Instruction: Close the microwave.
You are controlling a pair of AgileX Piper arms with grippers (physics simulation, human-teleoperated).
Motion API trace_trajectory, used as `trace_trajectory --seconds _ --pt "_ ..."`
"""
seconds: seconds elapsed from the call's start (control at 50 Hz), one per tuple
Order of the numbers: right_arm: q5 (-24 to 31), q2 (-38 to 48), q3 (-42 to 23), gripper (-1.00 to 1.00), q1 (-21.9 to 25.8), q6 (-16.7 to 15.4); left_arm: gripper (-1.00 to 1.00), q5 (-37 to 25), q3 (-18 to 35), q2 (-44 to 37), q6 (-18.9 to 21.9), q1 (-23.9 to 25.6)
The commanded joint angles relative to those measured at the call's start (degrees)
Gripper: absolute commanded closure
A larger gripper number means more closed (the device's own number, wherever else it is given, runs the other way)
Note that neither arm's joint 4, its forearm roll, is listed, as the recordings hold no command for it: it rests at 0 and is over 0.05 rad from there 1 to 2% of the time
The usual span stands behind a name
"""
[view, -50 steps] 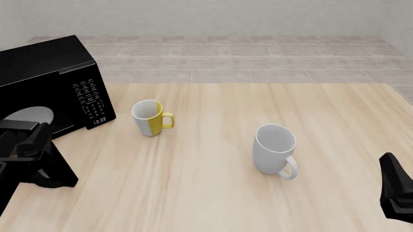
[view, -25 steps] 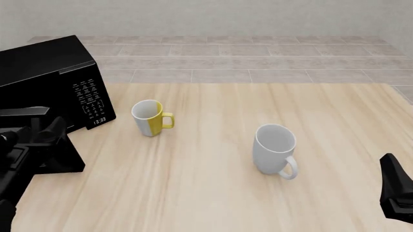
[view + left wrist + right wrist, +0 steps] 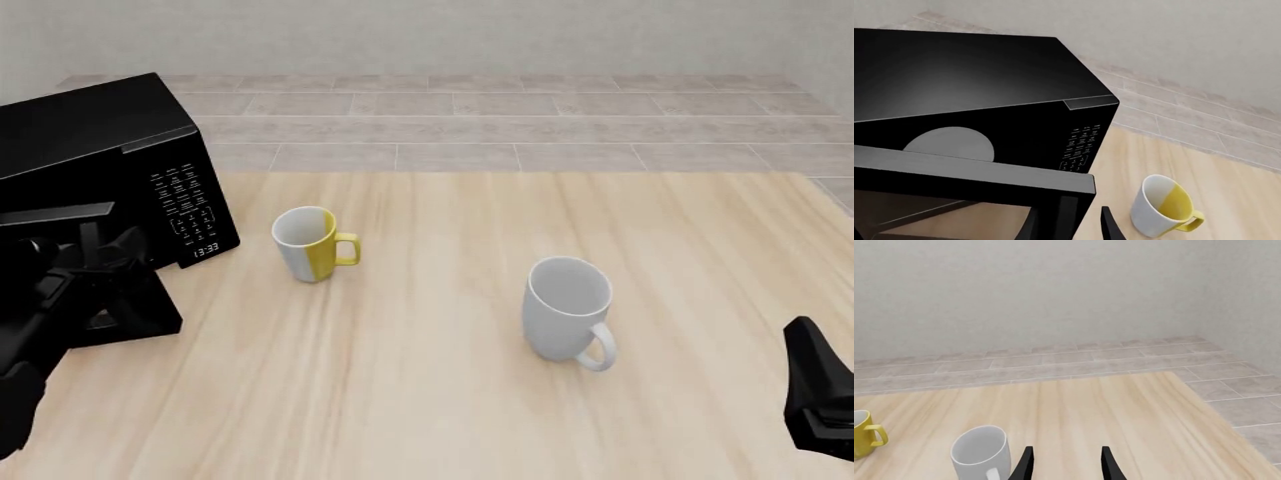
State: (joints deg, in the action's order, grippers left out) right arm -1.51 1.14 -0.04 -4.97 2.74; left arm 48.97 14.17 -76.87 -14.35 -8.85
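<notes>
The microwave (image 3: pixel 94 140) is a glossy black box at the table's far left, with a white-marked keypad (image 3: pixel 187 205). Its dark glass door (image 3: pixel 139 310) stands partly open, swung out toward me. My left gripper (image 3: pixel 107 255) is right at the door, and contact is not clear. In the left wrist view the door's top edge (image 3: pixel 974 175) crosses in front of the grey turntable (image 3: pixel 947 145), and the door's free edge sits between my open fingers (image 3: pixel 1111 229). My right gripper (image 3: pixel 817 400) is open and empty at the near right; it also shows in the right wrist view (image 3: pixel 1066 467).
A yellow and white mug (image 3: pixel 310 243) stands just right of the microwave, close to the door's swing. A larger white mug (image 3: pixel 567 305) stands right of centre. Bare wooden table (image 3: pixel 441 400) lies between them, with a tiled floor beyond its far edge.
The left gripper has moved forward and toward the microwave, with the door swinging further shut. The turntable no longer shows in the front view. The right arm has not moved.
</notes>
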Motion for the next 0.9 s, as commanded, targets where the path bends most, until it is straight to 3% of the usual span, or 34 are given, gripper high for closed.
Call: trace_trajectory --seconds 0.02,0.24,0.42,0.9 --pt "0.0 0.0 0.0 -1.0 0.0 0.0 -1.0 -3.1 3.4 -5.4 1.0 0.2" --pt "0.3 -0.5 0.0 -1.0 0.2 -0.1 -1.0 -6.0 6.7 -6.2 2.1 0.2" --pt "0.2 -0.5 0.0 -1.0 0.0 -0.2 -1.0 -6.8 9.3 -9.4 0.6 -0.1" --pt "0.5 -0.6 0.0 -1.0 0.5 -0.1 -1.0 -11.5 16.3 -12.0 3.5 -1.8"
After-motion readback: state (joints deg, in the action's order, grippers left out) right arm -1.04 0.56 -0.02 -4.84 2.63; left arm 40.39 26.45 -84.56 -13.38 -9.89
